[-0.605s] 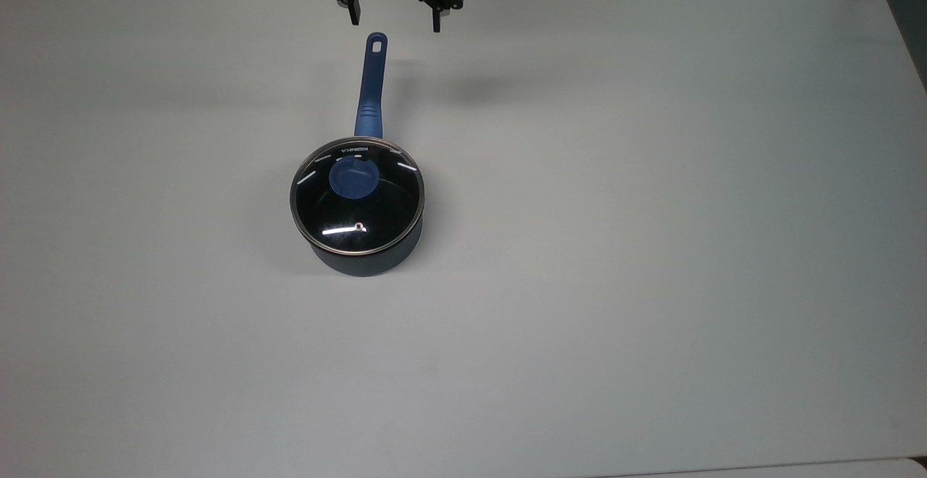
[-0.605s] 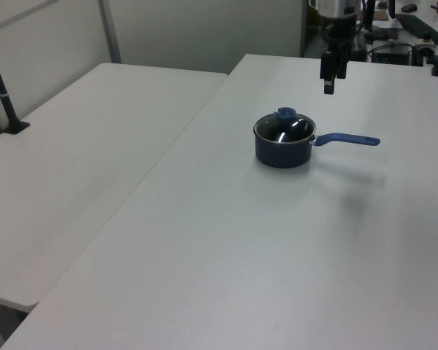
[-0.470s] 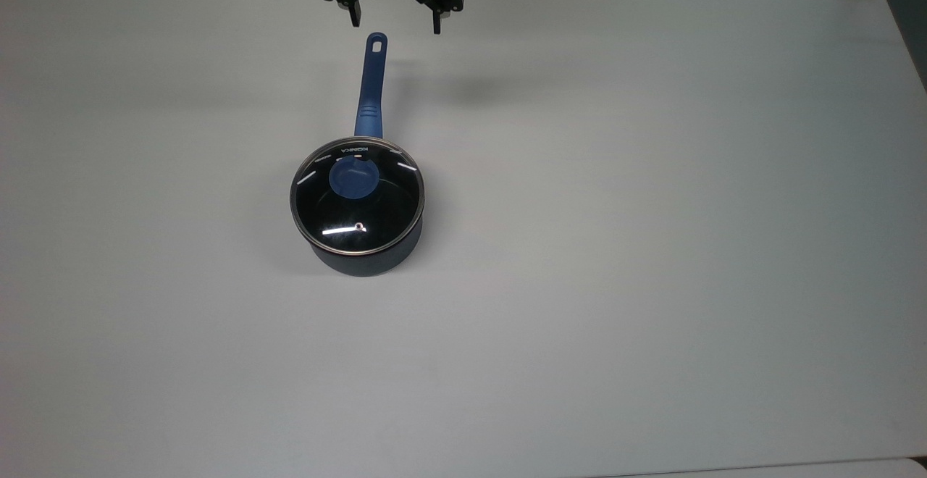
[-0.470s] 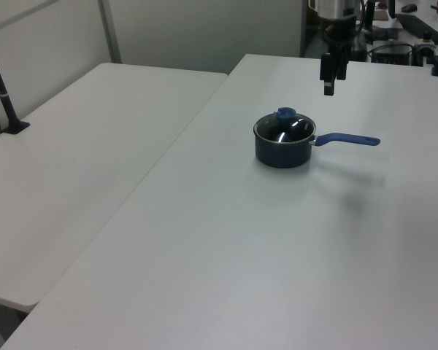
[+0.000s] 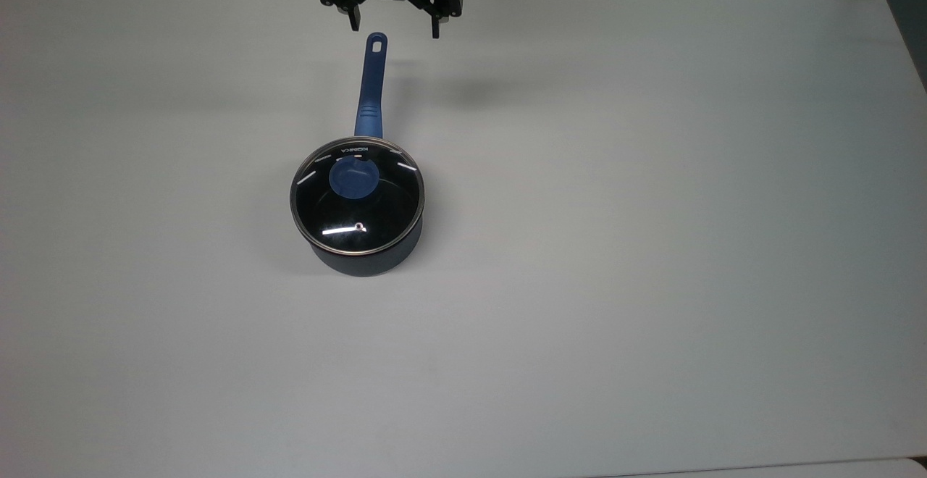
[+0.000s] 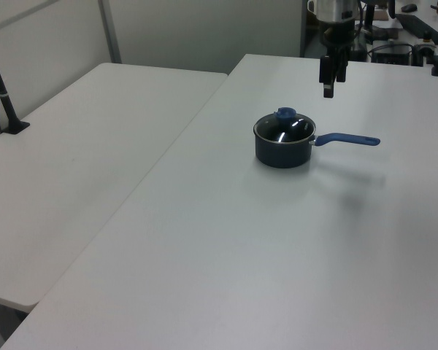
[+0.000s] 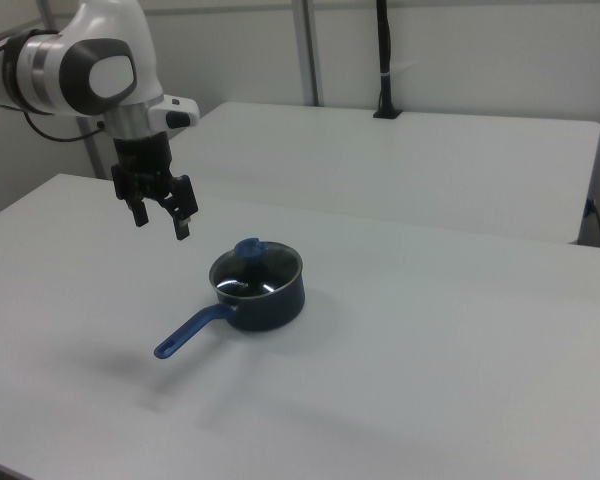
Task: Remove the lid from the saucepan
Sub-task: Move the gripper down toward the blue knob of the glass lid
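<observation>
White table (image 5: 652, 246): lidded saucepan (image 5: 358, 246); open gripper (image 5: 395, 25) above handle end

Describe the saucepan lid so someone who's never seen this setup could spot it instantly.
On the white table, the one item is a small dark saucepan whose long blue handle points toward the open gripper hanging above the table. The lid sits on top of it: a clear glass disc with a thin metal rim. Its round blue knob and tiny steam vent mark it out.

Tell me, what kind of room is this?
Probably a robotics lab, not a kitchen: a robot arm's hand hangs above a bare white table, where a lone saucepan sits, with more plain tables behind.
</observation>
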